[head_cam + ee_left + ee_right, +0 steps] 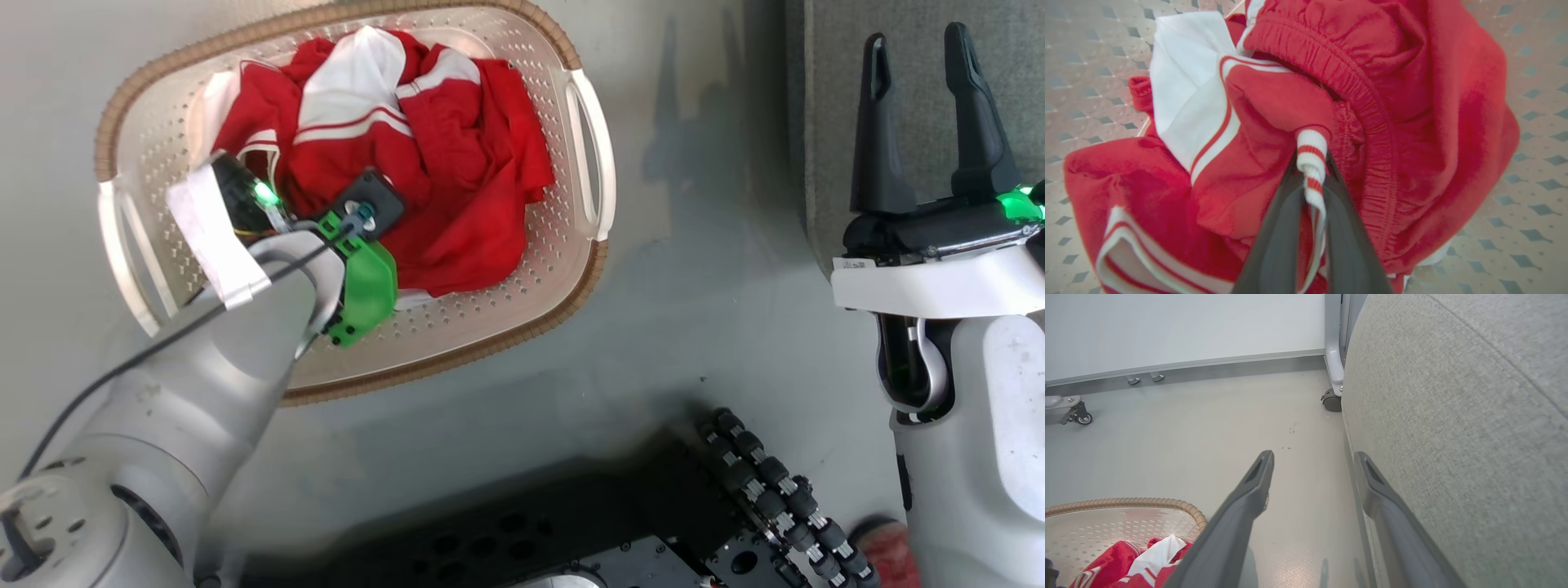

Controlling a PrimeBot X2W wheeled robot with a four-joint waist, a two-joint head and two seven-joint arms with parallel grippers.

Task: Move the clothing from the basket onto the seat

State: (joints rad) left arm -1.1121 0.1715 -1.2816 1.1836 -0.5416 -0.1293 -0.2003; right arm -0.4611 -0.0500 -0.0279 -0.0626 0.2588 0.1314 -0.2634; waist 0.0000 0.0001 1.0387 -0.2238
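Clothing (457, 163) heaped in the basket (563, 269), left fingers (1278, 245) clamped on its striped cuff, right fingers (878, 139) spread and empty

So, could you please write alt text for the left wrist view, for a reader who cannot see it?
The dark left tool, rising from the bottom edge, is shut on a red-and-white striped cuff of the crumpled red clothing. The clothing, which has white panels, lies in the pale perforated basket.
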